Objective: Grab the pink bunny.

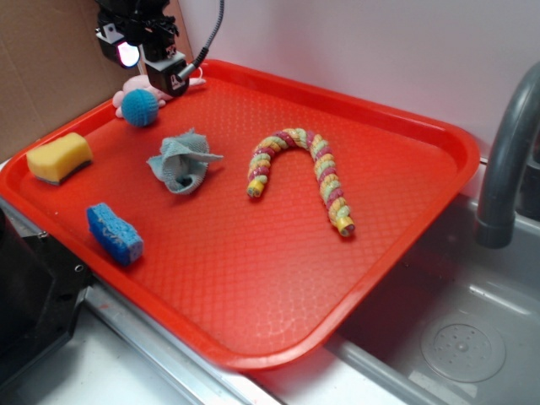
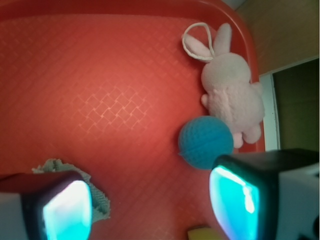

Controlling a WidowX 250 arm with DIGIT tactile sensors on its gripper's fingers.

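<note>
Half-hidden pink bunny (image 1: pixel 132 91) behind claw (image 1: pixel 152 61)

One red tray (image 1: pixel 405 219) holds six loose things: one pink bunny (image 2: pixel 232 92) with its blue ball, one grey-blue rag (image 1: pixel 181 162), one striped rope toy (image 1: pixel 299 169), and two sponges, one yellow (image 1: pixel 59 157) and one blue (image 1: pixel 114 233). One tap (image 1: pixel 506 160) stands beside one sink (image 1: pixel 456 337).
</note>
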